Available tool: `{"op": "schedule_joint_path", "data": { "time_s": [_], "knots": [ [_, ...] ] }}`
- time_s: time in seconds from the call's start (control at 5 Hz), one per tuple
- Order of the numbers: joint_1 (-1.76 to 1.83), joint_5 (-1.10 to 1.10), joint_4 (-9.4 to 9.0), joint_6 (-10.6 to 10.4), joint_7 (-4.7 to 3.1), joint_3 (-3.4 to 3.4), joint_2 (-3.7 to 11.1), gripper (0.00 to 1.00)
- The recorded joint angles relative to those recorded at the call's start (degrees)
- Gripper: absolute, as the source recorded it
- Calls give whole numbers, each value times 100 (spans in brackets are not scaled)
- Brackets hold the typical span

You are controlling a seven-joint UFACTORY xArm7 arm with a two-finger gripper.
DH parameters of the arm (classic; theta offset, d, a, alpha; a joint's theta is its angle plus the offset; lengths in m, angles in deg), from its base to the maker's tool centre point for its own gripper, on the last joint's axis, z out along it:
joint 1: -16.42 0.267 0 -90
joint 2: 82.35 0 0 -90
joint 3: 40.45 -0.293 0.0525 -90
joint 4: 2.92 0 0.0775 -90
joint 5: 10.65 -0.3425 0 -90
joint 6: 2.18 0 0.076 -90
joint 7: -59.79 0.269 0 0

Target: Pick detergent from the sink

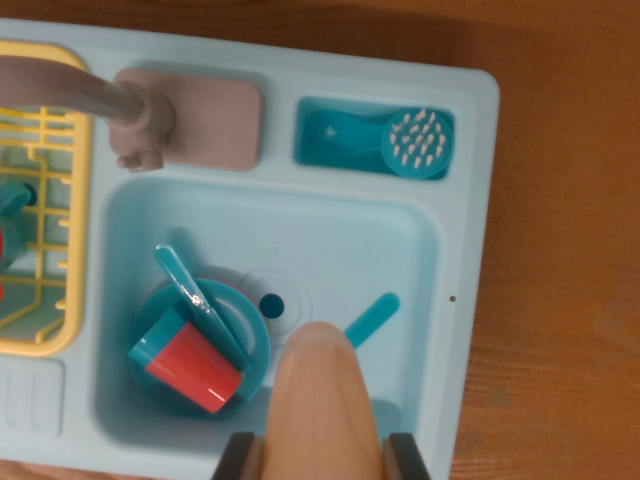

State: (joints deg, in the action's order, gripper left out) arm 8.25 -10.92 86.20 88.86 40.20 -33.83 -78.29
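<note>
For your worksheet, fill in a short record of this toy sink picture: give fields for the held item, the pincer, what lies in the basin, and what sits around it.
held item: tan detergent bottle, bottom centre
pincer: pincer, dark tips either side of the bottle
basin contents: red cup on its side on teal plate; teal utensil handle
drain: dark hole mid-basin
above basin: grey faucet; teal brush in its tray
side: yellow rack
</note>
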Motion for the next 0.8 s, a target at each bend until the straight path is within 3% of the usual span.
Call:
{"op": "schedule_joint_path", "data": {
  "time_s": [0.8],
  "knots": [
    [1,3,75,97,2,1,-23,100]
  ]
}}
